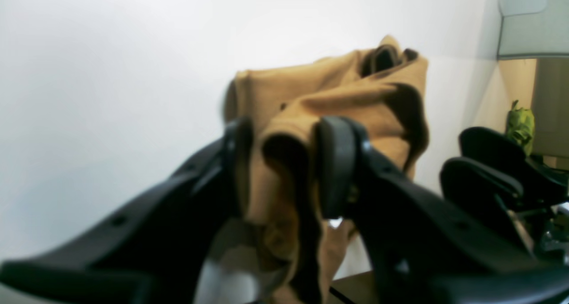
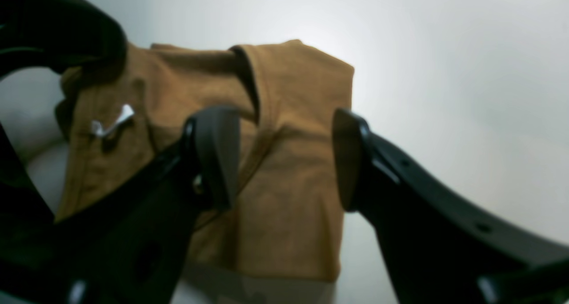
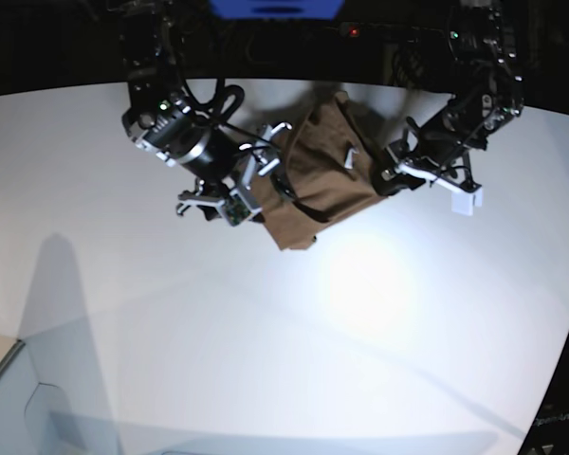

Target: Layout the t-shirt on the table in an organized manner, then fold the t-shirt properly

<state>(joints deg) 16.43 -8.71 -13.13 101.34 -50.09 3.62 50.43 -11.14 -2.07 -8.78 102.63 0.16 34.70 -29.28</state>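
The brown t-shirt (image 3: pixel 318 175) lies bunched and folded over on the white table (image 3: pixel 266 332), near its back edge. Its white tag (image 2: pixel 111 122) shows in the right wrist view. My left gripper (image 1: pixel 282 162) is closing over a thick fold of the t-shirt (image 1: pixel 329 86) at its edge; in the base view the left gripper (image 3: pixel 391 172) is at the shirt's right side. My right gripper (image 2: pixel 284 162) is open, its fingers astride the t-shirt (image 2: pixel 289 117) without pinching it; in the base view the right gripper (image 3: pixel 270 163) is at the shirt's left side.
The table's curved back edge (image 3: pixel 266 83) runs just behind the shirt, with dark space beyond. In the left wrist view, the black shapes are my right gripper, and a green object (image 1: pixel 520 126) stands past the table edge. A pale box (image 3: pixel 38 417) is at the lower left.
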